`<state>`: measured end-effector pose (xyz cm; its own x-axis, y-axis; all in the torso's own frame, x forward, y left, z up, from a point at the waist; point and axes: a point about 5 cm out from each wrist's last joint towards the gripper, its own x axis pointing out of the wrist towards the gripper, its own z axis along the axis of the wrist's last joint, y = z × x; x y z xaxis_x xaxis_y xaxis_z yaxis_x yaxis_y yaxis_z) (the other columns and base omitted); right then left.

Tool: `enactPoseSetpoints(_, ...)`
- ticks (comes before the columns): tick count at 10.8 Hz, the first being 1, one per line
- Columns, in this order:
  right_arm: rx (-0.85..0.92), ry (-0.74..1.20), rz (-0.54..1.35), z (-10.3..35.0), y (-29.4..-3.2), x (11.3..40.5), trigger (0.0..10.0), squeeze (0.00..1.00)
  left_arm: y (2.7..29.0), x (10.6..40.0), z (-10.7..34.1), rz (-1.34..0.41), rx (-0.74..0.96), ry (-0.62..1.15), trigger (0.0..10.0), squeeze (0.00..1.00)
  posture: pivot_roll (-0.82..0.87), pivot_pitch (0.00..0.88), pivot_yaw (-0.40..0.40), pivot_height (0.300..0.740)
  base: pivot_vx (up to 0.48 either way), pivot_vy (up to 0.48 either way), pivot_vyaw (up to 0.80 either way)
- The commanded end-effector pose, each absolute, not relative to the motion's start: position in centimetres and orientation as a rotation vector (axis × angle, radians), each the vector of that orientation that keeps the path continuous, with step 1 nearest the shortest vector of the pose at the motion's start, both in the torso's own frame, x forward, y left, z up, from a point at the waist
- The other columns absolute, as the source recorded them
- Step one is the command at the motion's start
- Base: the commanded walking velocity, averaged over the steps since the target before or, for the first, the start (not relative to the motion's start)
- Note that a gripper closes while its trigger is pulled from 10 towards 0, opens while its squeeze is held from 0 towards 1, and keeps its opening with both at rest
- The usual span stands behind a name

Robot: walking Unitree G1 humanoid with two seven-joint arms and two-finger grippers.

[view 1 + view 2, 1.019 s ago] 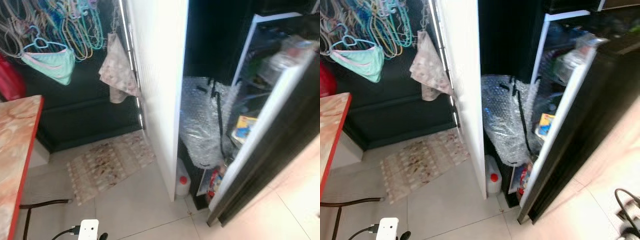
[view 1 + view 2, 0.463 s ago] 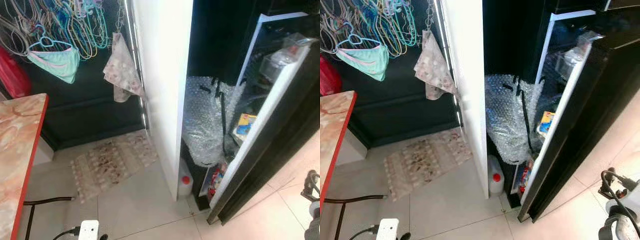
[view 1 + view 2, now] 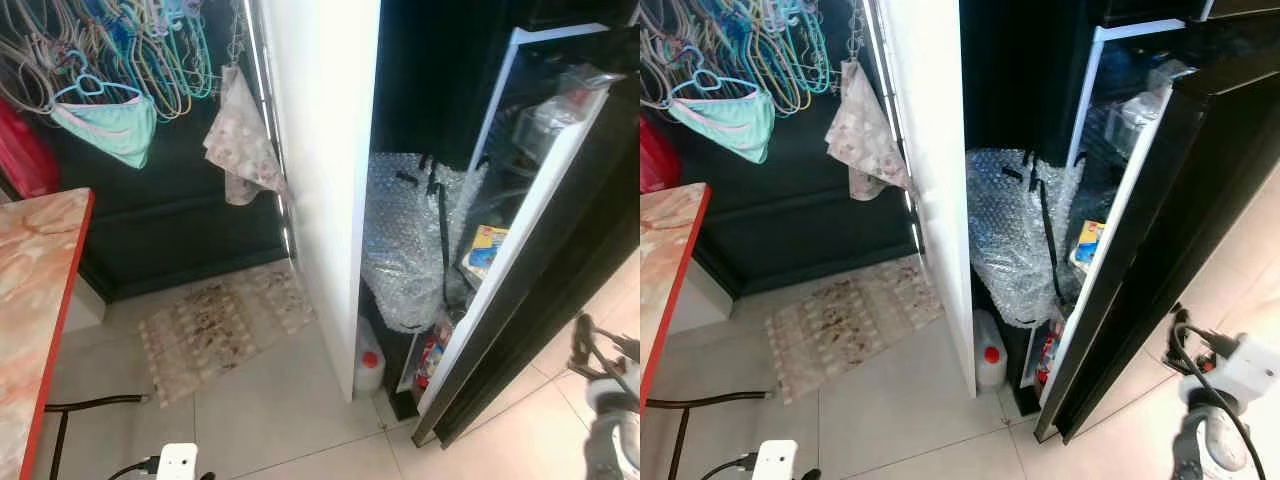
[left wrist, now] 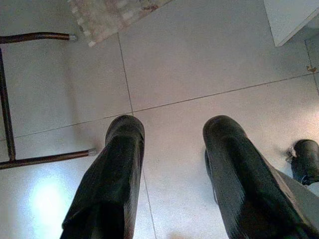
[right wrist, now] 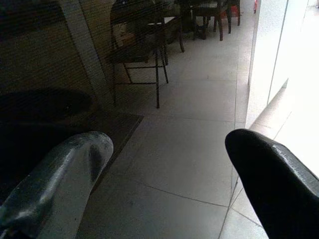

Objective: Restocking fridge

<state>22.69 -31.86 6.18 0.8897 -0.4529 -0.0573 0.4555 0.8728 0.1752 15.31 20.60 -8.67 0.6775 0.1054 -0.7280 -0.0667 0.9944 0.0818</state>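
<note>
Fridge door [image 3: 1140, 230] is standing ajar ahead-right, nearer the right gripper [image 5: 164, 164]; both it and the left gripper [image 4: 172, 164] are hanging released, empty.

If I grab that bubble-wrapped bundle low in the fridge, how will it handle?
The bubble-wrapped bundle will probably squash and shift, since its wrap looks loose and crinkled. The glossy plastic may slip between fingers. It is bulky, so it could snag on the open fridge door.
</note>
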Motion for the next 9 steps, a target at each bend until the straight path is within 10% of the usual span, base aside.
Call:
enactPoseSetpoints(1, 0.200, -0.012, -0.408, 6.9, -30.7, 23.7, 10.0, 0.00, 21.0, 14.6, -8.9, 0.089, 0.066, 0.854, 10.0, 0.00, -0.12, 0.007, 0.087, 0.740, 0.000, 0.000, 0.00)
enactPoseSetpoints(9, 0.283, -0.061, -0.151, 9.2, -25.6, 28.5, 10.0, 0.00, 21.1, 14.3, -9.2, 0.097, 0.061, 0.883, 10.0, 0.00, -0.11, 0.017, 0.091, 0.740, 0.000, 0.000, 0.00)
